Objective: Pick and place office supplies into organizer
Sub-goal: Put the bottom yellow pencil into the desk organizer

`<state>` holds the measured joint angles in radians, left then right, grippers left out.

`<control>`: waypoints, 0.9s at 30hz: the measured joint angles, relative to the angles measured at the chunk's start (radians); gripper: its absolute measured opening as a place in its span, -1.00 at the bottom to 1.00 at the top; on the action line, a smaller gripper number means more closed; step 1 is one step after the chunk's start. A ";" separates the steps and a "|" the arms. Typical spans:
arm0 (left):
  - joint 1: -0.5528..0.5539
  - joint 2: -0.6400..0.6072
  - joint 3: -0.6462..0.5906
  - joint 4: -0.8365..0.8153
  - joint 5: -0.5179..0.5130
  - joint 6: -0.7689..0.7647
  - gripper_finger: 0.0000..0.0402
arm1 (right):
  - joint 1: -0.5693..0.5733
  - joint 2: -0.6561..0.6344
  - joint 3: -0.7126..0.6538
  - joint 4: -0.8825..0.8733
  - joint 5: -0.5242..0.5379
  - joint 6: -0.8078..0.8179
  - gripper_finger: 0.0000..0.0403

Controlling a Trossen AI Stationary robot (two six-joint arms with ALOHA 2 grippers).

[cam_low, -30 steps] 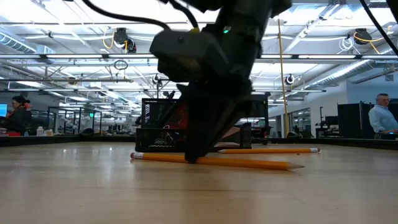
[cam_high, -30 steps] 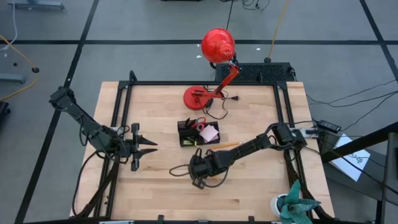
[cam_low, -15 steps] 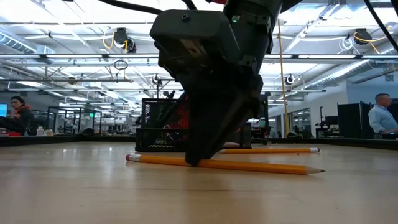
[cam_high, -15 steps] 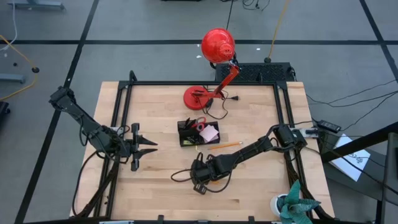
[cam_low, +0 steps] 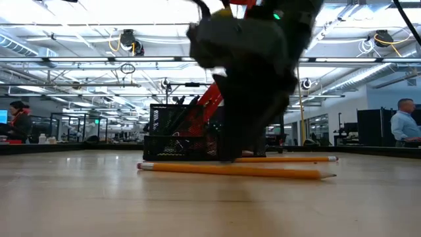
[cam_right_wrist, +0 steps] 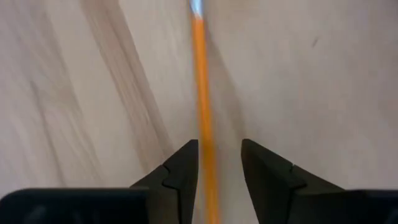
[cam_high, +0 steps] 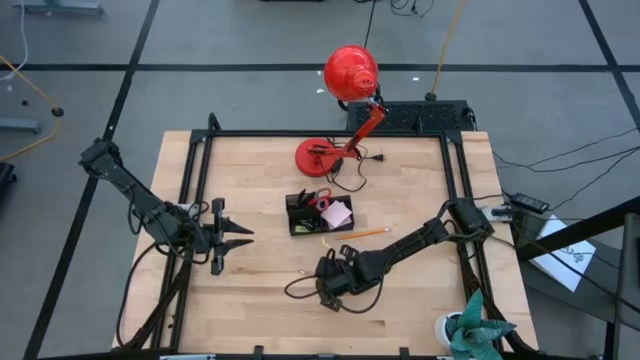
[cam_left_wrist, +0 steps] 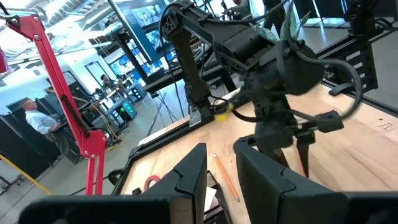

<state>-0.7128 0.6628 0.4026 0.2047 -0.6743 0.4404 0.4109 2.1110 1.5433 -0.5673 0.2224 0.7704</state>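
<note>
the right gripper (cam_right_wrist: pixel 217 165) hovers low over an orange pencil (cam_right_wrist: pixel 202 93) lying flat on the table (cam_high: pixel 420 300) just in front of the organizer (cam_high: pixel 303 214), fingers narrowly parted astride it, so centre, press down, then close squarely.

Two orange pencils (cam_low: pixel 237 170), one organizer (cam_high: pixel 305 215), one lamp (cam_high: pixel 340 110).

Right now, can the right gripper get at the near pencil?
Probably yes. The right gripper points down at the near pencil, which lies flat on the table between its parted fingers, with nothing else around it.
</note>
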 joint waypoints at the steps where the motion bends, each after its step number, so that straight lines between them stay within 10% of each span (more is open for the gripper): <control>1: 0.000 0.000 0.000 0.000 0.000 0.000 -0.54 | -0.001 -0.004 0.003 0.006 0.016 -0.011 -0.41; 27: 0.000 0.000 0.000 -0.055 -0.002 -0.006 -0.54 | -0.171 0.021 0.066 0.016 0.089 -0.449 -0.41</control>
<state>-0.7132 0.6628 0.4026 0.1499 -0.6762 0.4346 0.2399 2.1322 1.6089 -0.5516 0.3109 0.3210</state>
